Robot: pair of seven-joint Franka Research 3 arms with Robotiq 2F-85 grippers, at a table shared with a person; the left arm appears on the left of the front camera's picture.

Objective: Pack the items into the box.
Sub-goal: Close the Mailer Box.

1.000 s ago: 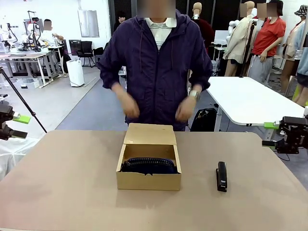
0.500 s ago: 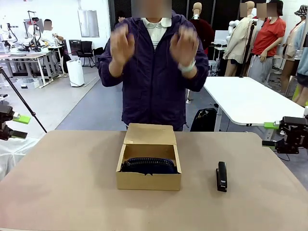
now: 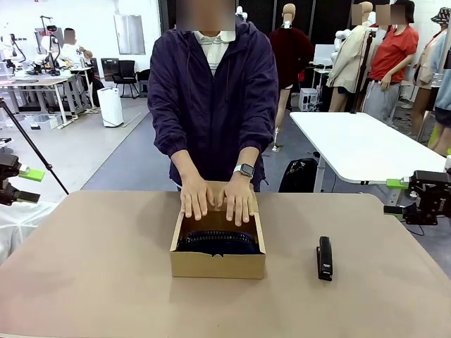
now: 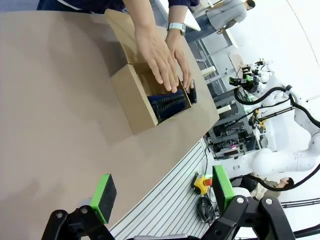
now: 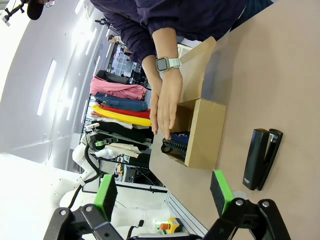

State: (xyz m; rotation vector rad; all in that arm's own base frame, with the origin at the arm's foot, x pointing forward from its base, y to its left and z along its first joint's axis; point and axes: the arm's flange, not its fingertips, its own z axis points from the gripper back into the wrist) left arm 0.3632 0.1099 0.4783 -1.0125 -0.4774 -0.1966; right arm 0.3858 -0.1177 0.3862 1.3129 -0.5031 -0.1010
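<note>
In the box (image 3: pixel 218 266), navy pouch (image 3: pixel 217 241)

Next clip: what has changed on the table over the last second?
The person's hands, raised open at shoulder height half a second ago, have come down and now lie flat on the open flap of the box. Nothing was picked up or let go. Unchanged: the box, the navy pouch inside it, the black stapler, and the left gripper and right gripper, both open at the table's sides.
</note>
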